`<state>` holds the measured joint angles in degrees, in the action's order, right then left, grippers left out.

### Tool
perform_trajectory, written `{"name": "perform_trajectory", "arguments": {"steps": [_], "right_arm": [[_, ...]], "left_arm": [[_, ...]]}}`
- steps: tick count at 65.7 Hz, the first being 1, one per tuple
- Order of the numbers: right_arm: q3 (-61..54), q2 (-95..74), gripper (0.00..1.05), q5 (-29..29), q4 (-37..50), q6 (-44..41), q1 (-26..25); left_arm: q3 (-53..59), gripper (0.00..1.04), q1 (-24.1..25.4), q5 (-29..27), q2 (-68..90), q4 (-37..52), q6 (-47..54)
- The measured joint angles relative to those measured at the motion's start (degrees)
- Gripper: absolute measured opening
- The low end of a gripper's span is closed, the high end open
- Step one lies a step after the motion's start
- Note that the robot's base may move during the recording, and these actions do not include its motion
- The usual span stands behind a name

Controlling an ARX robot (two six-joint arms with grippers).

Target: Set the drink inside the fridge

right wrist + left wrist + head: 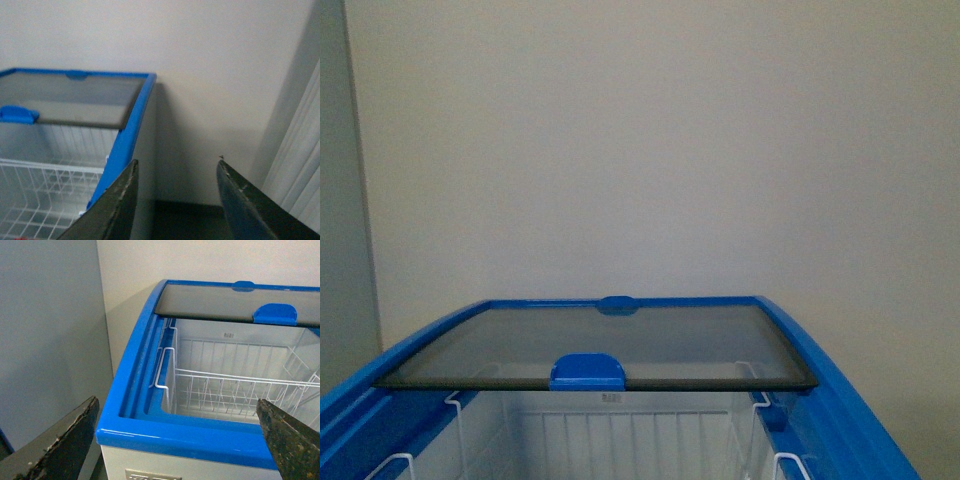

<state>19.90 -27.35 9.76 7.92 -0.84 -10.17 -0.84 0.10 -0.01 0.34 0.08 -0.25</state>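
Observation:
The fridge is a white chest cooler with a blue rim. Its glass lid with a blue handle is slid to the far half, so the near half is uncovered. White wire baskets show inside. My left gripper is open and empty, just before the near left corner of the fridge rim. My right gripper is open and empty, beside the fridge's right rim, facing the wall. A sliver of something red, likely the drink, shows low in the fridge.
A pale wall stands right behind the fridge. A grey panel stands close to its left side. A pale curtain or blind hangs to the right, with dark floor between it and the fridge.

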Motion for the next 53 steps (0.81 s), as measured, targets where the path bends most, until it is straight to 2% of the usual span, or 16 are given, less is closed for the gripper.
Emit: {"name": "perform_trajectory", "arguments": {"steps": [15,19,27,53], "right_arm": [[-6.8,3.8,0.11,-3.2,1.4,0.1,3.2],[-8.1,5.4,0.02,-7.8,1.5,0.0,6.6],[-10.1,7.7,0.03,-9.0,1.8,0.2,9.8],[-15.6,14.1,0.03,-9.7,1.0,0.2,10.0]], "left_arm": [[0.0,0.97,0.0,0.0,0.0,0.0,0.0],[0.0,0.97,0.0,0.0,0.0,0.0,0.0],[0.0,0.97,0.0,0.1,0.0,0.0,0.0],[0.0,0.97,0.0,0.0,0.0,0.0,0.0]]}}
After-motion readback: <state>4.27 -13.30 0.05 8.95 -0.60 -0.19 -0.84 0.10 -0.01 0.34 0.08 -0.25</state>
